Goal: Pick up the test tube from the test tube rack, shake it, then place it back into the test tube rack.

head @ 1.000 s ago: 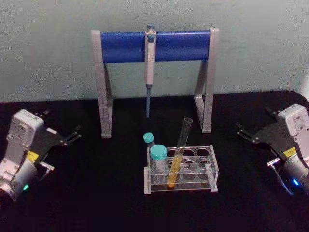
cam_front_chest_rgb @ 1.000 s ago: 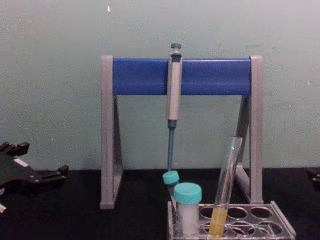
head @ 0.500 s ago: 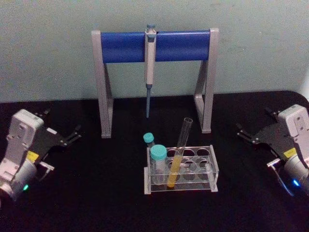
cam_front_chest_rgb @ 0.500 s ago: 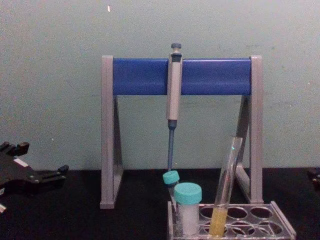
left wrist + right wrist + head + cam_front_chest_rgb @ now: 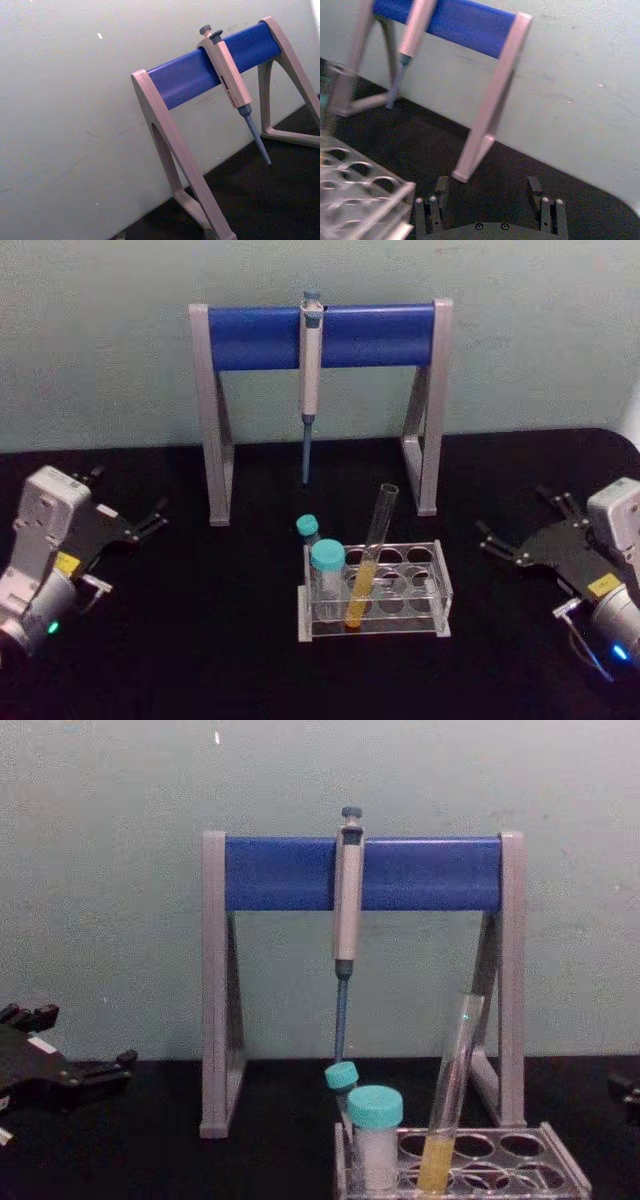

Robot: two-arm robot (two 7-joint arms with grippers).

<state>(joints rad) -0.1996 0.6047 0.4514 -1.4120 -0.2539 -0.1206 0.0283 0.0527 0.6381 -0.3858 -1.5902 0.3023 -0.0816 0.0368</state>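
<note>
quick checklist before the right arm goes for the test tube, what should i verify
1. Test tube seated in the test tube rack, leaning, its upper part well above the rack: ok.
2. Right tool open, to the right of the rack and apart from it: ok.
3. Teal-capped tubes stand on the test tube's left, away from the right tool's side: ok.
4. Pipette hangs on the stand behind the rack, apart from the test tube: ok.
5. Left tool sits at the far left, apart from the rack: ok.
6. Yellow liquid fills just the lower part of the uncapped tube: ok.
</note>
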